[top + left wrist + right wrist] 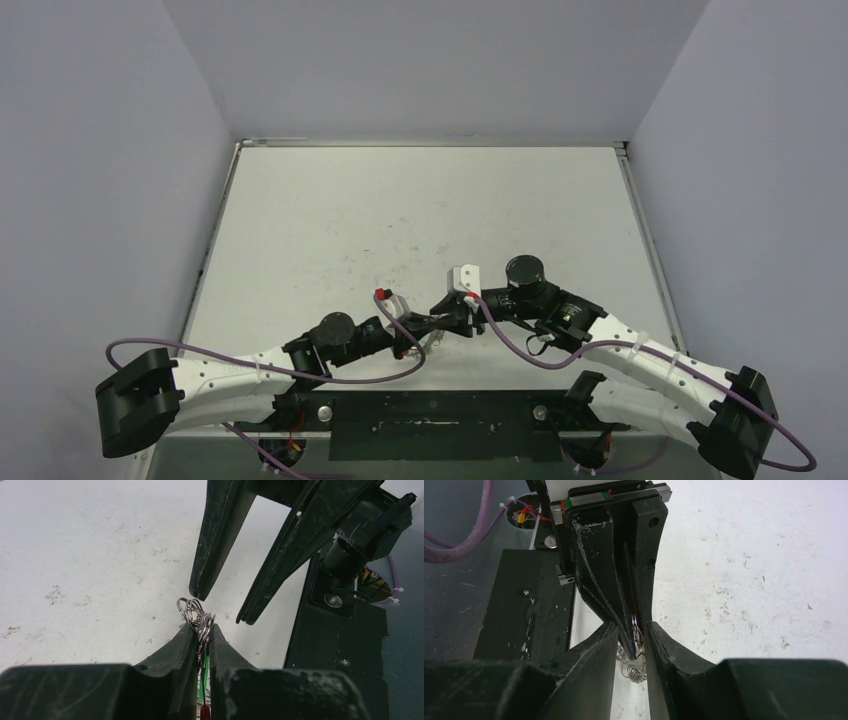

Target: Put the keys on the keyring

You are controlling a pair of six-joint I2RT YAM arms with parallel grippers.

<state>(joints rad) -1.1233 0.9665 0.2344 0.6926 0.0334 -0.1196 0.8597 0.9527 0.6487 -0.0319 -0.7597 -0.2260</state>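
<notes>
Nearest: black metal base plate [430,425] at the table's near edge, looped purple cables [230,358] trailing off both arms; just beyond it the two pincers meet tip to tip, well above the table. Black two-finger left gripper [202,628] is pressed together, pinching the keyring [195,612], a bunch of small silver wire links; its red segment [205,712] shows down in the gap. The thin bright green tag [205,675] of the keys sits in that same gap, cannot tell if it's clamped too; silver keys themselves not made out. Links poke up past the fingertips, probably to present them to the other arm. Black right gripper [222,605] is nearly shut, holding nothing; in its own wrist view it straddles the left's fingertips; judged to be lining up on the links. Beyond: scuffed white tabletop [420,200], pale grey walls [100,150]. No brand, label or readable writing anywhere.
</notes>
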